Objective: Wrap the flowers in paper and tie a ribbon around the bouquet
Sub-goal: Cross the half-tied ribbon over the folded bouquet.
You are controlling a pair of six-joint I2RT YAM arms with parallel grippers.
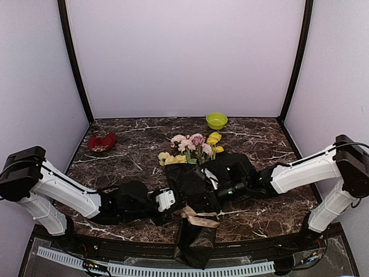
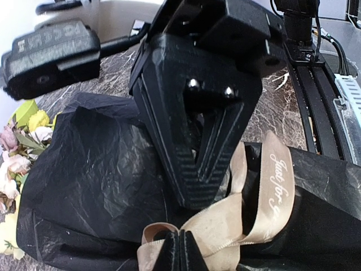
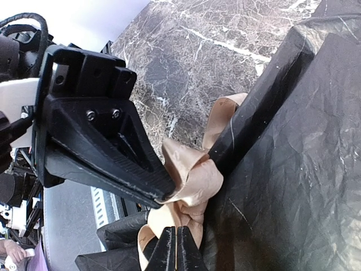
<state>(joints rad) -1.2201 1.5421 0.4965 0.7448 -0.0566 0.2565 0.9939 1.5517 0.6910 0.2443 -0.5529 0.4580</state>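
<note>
The bouquet (image 1: 183, 176) lay lengthwise in the middle of the overhead view. The flowers (image 1: 195, 145) poked out toward the upper part of the frame, and the black paper (image 1: 195, 248) trailed down over the near edge of the table (image 1: 259, 144). The ribbon (image 1: 199, 219) was bunched in loose loops across the narrow waist of the cone, just below centre, where a tie would cinch the wrap shut.

Both arms met at that spot. The left gripper (image 2: 178, 248), at the bottom of its own wrist view, had its jaws pressed together with tan loops curling round the tips, so it appeared to be pinching the ribbon. The right gripper (image 3: 176, 248) was likewise closed to a point at the bottom of its view, with the ribbon narrowing straight into it. I took that for a pinch too, though the exact bite was hard to see. With their tips close together on the loops, they looked set to draw a knot tight while the bundle rested on the table.

A green bowl (image 1: 217, 120) sat at upper centre and a red dish (image 1: 102, 141) at upper left, well apart from the work.
</note>
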